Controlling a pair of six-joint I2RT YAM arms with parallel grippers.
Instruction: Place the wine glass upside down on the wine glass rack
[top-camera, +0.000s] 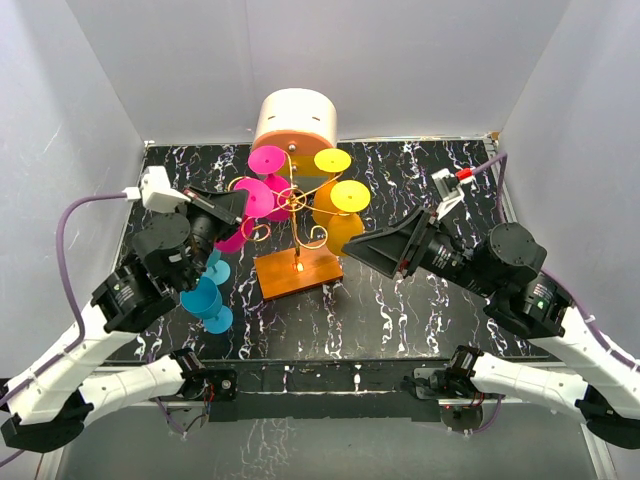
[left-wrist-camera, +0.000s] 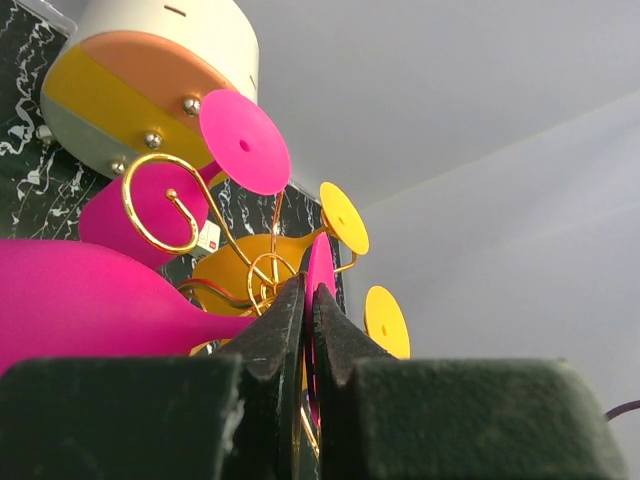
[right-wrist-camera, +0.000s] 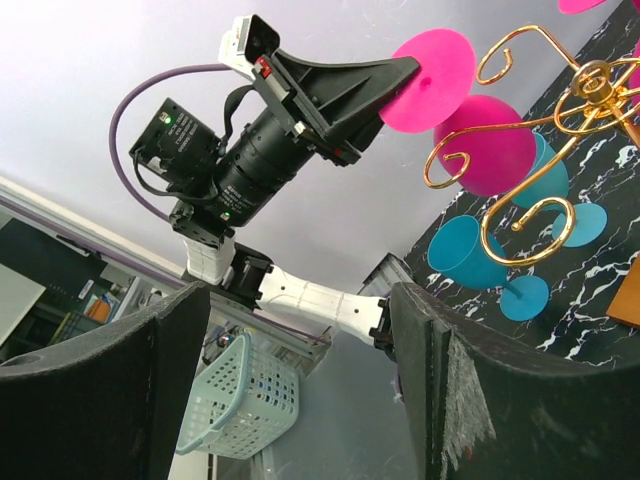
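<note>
The gold wire wine glass rack stands on its orange base mid-table. My left gripper is shut on the flat foot of a pink wine glass, whose bowl hangs down to the left, just left of a curled scroll arm. In the left wrist view the jaws pinch the pink foot edge-on, with the bowl at the left. Another pink glass and two yellow glasses hang on the rack. My right gripper is open and empty, right of the rack.
A big cream-and-orange cylinder stands behind the rack. Two blue wine glasses stand on the table at the left under my left arm, and show in the right wrist view. White walls enclose the black marbled table.
</note>
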